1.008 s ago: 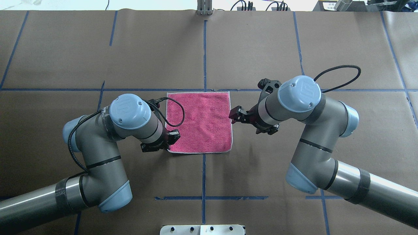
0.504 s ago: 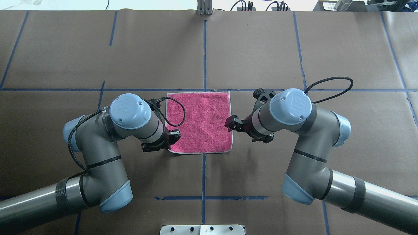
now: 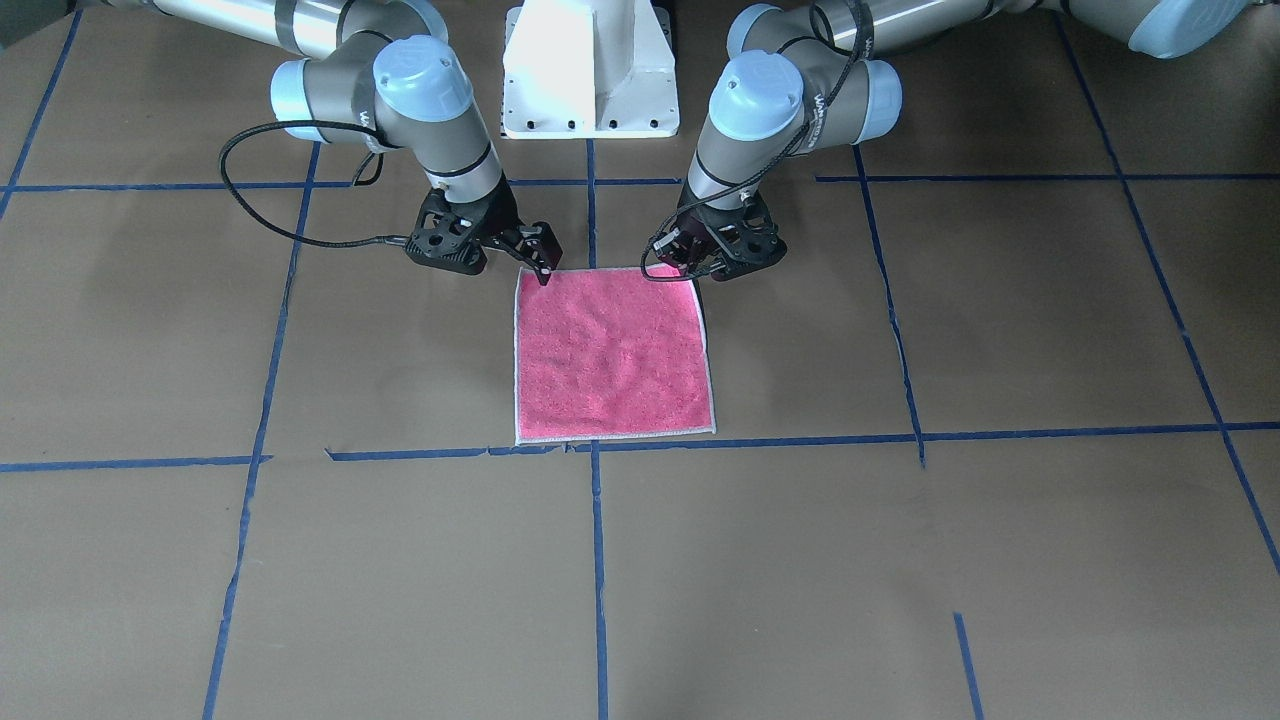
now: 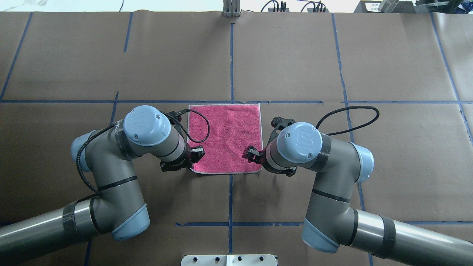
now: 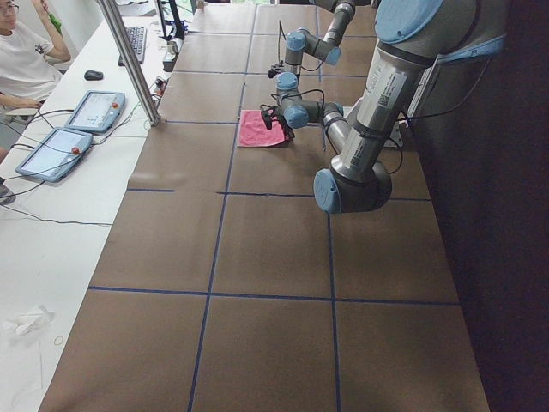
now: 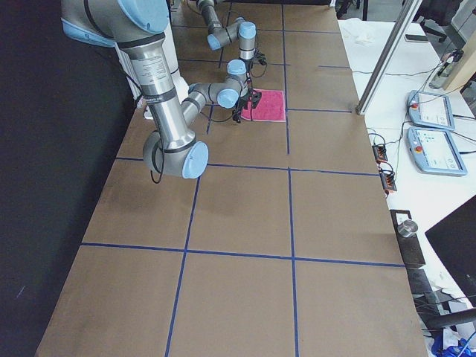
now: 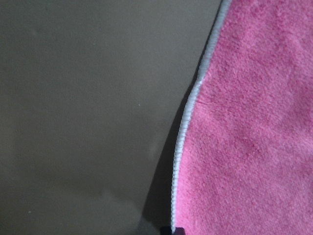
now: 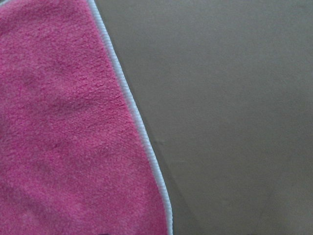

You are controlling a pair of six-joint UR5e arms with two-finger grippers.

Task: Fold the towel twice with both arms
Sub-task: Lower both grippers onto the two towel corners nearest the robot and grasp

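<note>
While the brown paper-covered surface (image 4: 295,55) is divided into squares by blue tape lines (image 4: 231,62), it is reached over from the robot's side by the left arm (image 4: 111,177) and the right arm (image 4: 332,184), both bent at the elbow toward the middle. Between them the towel (image 4: 225,136) is spread flat, pink-red face up. Its far edge is laid just beside a cross line of tape, and the central line is straddled by it. The left gripper (image 4: 192,159) is set at the towel's robot-side corner on the left, and the right gripper (image 4: 249,154) is held at the robot-side corner on the right, just inside the towel's edge. In the front-facing view the right arm's fingers (image 3: 543,262) are pointed down at that corner. The left pair of fingers is shut, though whether it is pinching cloth cannot be told, and the right pair is spread wide, starting to close. In the left wrist view the towel's whitish border (image 7: 183,142) is seen, with a shadow cast beside it.
</note>
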